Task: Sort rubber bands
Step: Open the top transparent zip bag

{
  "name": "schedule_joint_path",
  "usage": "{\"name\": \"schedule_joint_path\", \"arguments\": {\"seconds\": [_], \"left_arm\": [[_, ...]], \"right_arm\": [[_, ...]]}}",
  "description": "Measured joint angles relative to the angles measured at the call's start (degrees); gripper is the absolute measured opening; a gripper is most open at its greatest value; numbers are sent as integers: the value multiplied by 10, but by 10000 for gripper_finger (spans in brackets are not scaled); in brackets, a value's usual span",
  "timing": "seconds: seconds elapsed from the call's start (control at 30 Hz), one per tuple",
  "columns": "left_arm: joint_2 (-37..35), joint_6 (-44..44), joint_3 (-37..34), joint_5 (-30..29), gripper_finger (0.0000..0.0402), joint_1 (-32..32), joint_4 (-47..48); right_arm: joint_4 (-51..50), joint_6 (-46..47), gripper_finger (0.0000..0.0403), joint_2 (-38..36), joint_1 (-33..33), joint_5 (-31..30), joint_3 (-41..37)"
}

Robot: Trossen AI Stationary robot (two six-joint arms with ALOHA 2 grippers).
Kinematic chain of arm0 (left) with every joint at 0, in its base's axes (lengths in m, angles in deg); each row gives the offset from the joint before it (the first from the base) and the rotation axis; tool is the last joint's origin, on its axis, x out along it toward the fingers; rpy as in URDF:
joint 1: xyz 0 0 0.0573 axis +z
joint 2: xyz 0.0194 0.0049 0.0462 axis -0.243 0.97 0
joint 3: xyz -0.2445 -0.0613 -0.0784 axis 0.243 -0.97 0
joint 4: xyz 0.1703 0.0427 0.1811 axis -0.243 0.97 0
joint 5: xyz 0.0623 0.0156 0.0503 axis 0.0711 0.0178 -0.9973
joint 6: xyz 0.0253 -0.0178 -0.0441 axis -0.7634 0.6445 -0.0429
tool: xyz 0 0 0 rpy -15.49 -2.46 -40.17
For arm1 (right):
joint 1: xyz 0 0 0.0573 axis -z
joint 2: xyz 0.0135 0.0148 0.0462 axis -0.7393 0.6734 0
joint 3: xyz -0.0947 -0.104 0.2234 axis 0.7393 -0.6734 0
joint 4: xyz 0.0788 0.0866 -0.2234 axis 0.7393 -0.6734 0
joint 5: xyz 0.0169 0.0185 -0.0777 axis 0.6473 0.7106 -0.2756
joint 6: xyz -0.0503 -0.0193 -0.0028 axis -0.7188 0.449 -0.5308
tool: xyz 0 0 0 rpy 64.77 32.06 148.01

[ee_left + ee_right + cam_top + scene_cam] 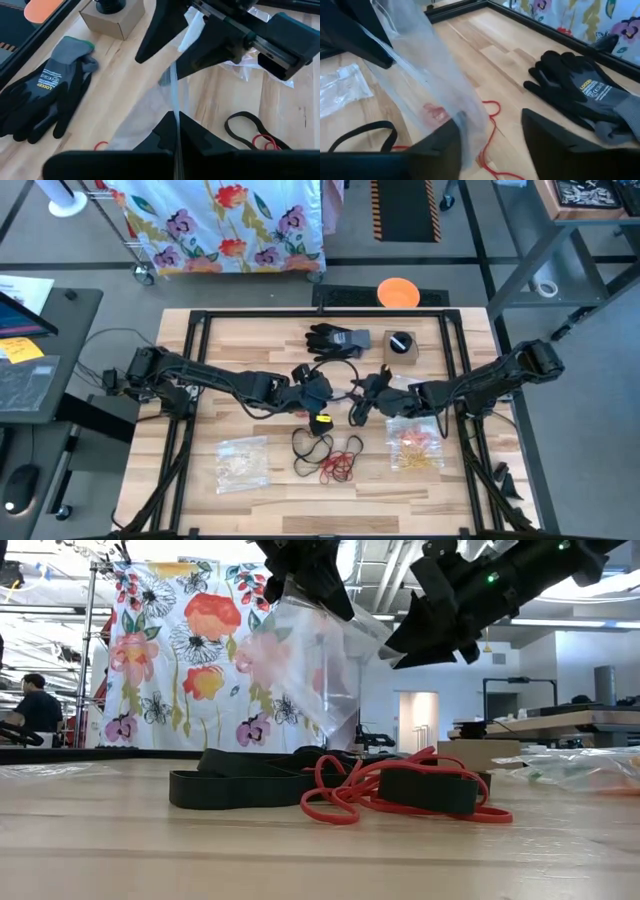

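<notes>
High view: my left gripper (318,388), near the table's (215,340) middle, is clamped on a clear bag (310,660) hanging in the air. My right gripper (368,402), just beside it, has its fingers spread, one edge of the bag between them. The rubber bands (325,455) lie toward the front edge. If my right closes off-target, I reckon the film slips and the mouth stays shut.
</notes>
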Motion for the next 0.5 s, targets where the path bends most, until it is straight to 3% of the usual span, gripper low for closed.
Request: {"name": "schedule_joint_path", "arguments": {"seconds": [0.2, 0.37, 0.5], "left_arm": [[10, 0, 0, 1, 0, 0, -8], [43, -23, 0, 2, 3, 0, -23], [59, -59, -1, 5, 33, 0, -39]], "right_arm": [[18, -12, 22, 0, -2, 28, 0], [18, -24, 3, 0, -3, 27, -1], [28, -34, 2, 0, 1, 25, -1]]}}
